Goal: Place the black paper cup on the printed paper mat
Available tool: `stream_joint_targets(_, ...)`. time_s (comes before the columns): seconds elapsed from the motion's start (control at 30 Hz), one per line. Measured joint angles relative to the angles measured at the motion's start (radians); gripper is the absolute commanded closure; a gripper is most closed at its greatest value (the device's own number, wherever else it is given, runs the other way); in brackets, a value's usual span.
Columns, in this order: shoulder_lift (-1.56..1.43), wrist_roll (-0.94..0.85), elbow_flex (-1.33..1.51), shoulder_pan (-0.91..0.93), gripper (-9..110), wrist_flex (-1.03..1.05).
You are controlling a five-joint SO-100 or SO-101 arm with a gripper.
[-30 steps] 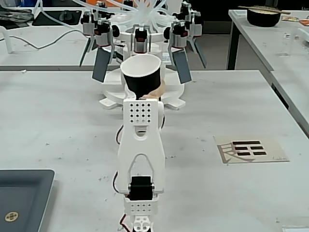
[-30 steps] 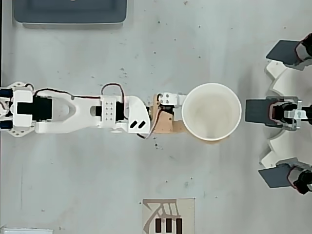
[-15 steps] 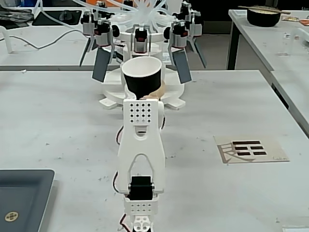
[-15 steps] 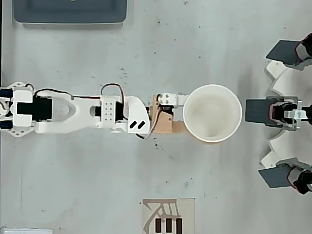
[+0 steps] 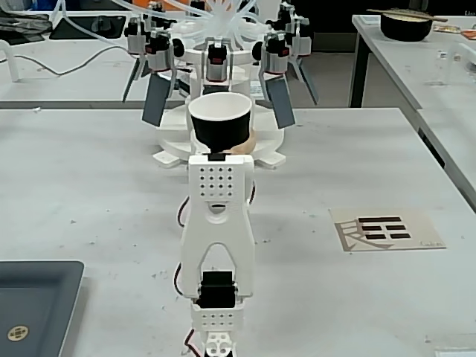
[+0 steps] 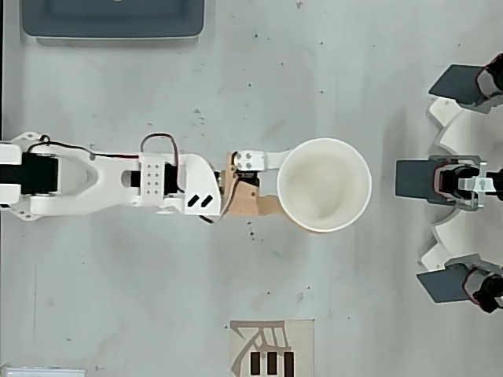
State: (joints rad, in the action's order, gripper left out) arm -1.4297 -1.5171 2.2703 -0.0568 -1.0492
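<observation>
The black paper cup (image 5: 219,119) stands upright with its white inside (image 6: 324,184) facing up, straight ahead of the arm. My gripper (image 6: 283,184) is shut on the cup, its white finger (image 6: 267,159) on one side and its tan finger (image 6: 266,206) on the other. The fingertips are hidden under the cup's rim in the overhead view. The printed paper mat (image 5: 387,229) lies flat on the table to the right of the arm in the fixed view, and at the bottom edge in the overhead view (image 6: 273,349). Cup and mat are well apart.
A dark grey tray (image 5: 33,305) sits at the front left in the fixed view. A white fixture with several grey-bladed arms (image 5: 219,59) stands just beyond the cup. A dark bowl with chopsticks (image 5: 406,24) rests on a neighbouring table.
</observation>
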Motion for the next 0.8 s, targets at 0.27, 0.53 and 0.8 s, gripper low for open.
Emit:
stream_joint_targets(0.27, -0.183, 0.032, 0.227, 0.0, 91, 0.0)
stream_joint_targets(0.53, -0.341, 0.032, 0.405, 0.0, 91, -0.02)
stream_joint_targets(0.8, -0.5, 0.032, 0.589, 0.003, 91, -0.052)
